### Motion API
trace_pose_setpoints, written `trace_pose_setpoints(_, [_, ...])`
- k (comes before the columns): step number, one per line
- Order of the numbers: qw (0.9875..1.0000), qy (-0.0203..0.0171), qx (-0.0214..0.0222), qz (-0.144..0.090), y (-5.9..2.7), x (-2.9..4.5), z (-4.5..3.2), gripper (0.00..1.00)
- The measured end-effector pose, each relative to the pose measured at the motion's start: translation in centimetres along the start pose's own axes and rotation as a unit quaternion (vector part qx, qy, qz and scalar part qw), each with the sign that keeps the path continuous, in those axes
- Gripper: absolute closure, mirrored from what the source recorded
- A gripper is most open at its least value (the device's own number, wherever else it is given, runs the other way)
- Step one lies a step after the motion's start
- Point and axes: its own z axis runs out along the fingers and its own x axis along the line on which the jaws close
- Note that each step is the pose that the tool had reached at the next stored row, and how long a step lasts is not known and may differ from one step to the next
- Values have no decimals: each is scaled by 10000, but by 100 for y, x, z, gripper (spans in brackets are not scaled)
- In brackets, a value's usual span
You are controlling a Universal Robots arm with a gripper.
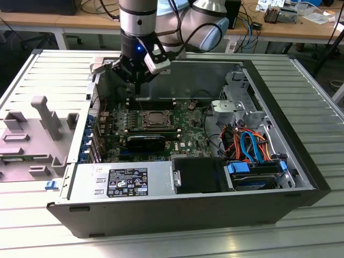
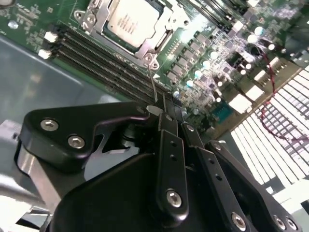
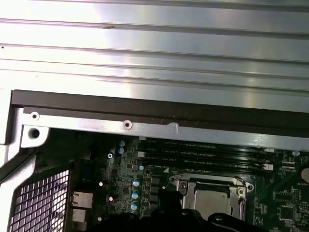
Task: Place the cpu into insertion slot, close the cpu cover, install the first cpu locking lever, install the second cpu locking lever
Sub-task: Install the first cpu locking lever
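Open computer case on a ribbed metal surface, with the power supply nearest in the exterior view and blue drive bays toward that view's right. Motherboard behind these: cpu seated in its socket, cpu cover closed down around it, memory slots just beside. End effector above the board's far edge, fingers drawn narrow together, holding nothing.

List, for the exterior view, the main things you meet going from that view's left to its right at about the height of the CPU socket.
Grey plastic fixture → cpu under the cpu cover → metal drive bracket → case wall.
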Motion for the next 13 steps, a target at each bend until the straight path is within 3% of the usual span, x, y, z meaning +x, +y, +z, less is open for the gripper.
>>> trace_pose_setpoints(1, [10000,-4,-4,-1,3,30,1,89])
trace_pose_setpoints(2, [10000,-19,-7,-1,9,104,5,89])
trace_pose_setpoints(4, [10000,-26,-11,-2,21,151,14,89])
trace_pose_setpoints(13, [9999,-23,-21,-101,104,154,152,89])
